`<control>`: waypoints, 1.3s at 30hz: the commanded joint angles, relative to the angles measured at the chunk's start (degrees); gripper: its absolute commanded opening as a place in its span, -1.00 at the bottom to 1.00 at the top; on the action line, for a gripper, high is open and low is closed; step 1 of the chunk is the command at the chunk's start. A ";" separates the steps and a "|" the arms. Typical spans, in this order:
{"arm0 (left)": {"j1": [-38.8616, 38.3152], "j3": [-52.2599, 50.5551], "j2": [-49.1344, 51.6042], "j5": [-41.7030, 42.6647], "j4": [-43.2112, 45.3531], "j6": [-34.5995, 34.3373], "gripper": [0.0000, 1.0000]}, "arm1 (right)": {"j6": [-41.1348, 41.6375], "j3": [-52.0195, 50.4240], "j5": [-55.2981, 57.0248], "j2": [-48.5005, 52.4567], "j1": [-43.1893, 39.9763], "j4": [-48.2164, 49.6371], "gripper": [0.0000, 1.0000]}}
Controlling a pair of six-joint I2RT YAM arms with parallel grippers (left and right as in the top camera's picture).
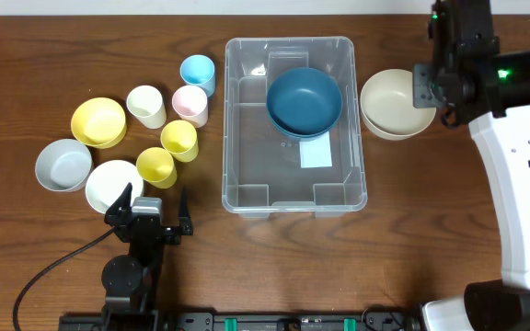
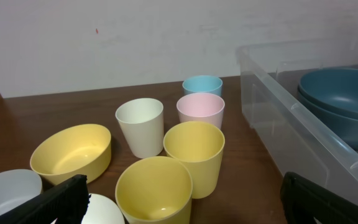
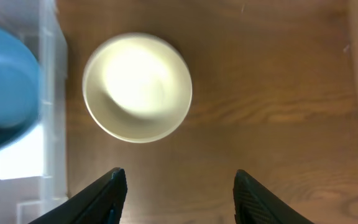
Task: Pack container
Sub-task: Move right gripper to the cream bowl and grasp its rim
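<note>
While my right gripper [image 3: 179, 186] is hovering with its jaws partly apart and gripping nothing, a round cream plastic bowl [image 3: 137, 87] is sitting on the brown wooden table [image 1: 431, 211] just beside the large clear rectangular plastic container [image 1: 265, 161]. That container is lying at mid-table, with nested dark blue round bowls [image 1: 304, 99] sitting in its far end. My left gripper [image 1: 153, 204] is standing wide open and empty, near the small pastel plastic cups [image 1: 179, 140] grouped left of the container.

Bowls [image 1: 304, 99] in container [image 1: 247, 156]; cups [image 1: 179, 140] left.
</note>
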 commanded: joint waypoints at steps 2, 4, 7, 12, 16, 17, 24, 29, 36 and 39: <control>-0.17 -0.81 -0.31 -0.28 -2.27 -0.70 0.96 | -8.44 -7.93 -8.28 1.25 -2.86 1.84 0.14; -0.17 -0.81 -0.31 -0.28 -2.27 -0.70 0.96 | -10.27 -12.22 -9.57 1.25 -3.54 4.52 0.15; -0.17 -0.81 -0.31 -0.28 -2.27 -0.70 0.96 | -14.56 -19.61 -10.03 1.27 -4.31 12.17 0.18; -0.17 -0.81 -0.31 -0.28 -2.27 -0.70 0.96 | -27.45 -30.80 -19.04 1.29 -4.50 24.90 0.24; -0.17 -0.81 -0.31 -0.28 -2.27 -0.70 0.96 | -32.02 -36.09 -22.03 1.29 -4.52 30.16 0.26; -0.17 -0.81 -0.31 -0.28 -2.27 -0.70 0.96 | -32.57 -36.87 -22.03 1.29 -4.52 30.88 0.27; -0.17 -0.81 -0.31 -0.28 -2.27 -0.70 0.96 | -38.34 -40.98 -23.54 1.44 -4.61 34.91 0.31; -0.17 -0.81 -0.31 -0.28 -2.27 -0.70 0.96 | -44.61 -45.59 -25.38 1.44 -4.74 40.96 0.35; -0.17 -0.81 -0.31 -0.28 -2.27 -0.70 0.96 | -47.39 -47.78 -25.40 1.44 -7.34 46.66 0.27; -0.17 -0.81 -0.31 -0.28 -2.27 -0.70 0.96 | -49.27 -47.80 -25.94 1.46 -8.61 47.32 0.22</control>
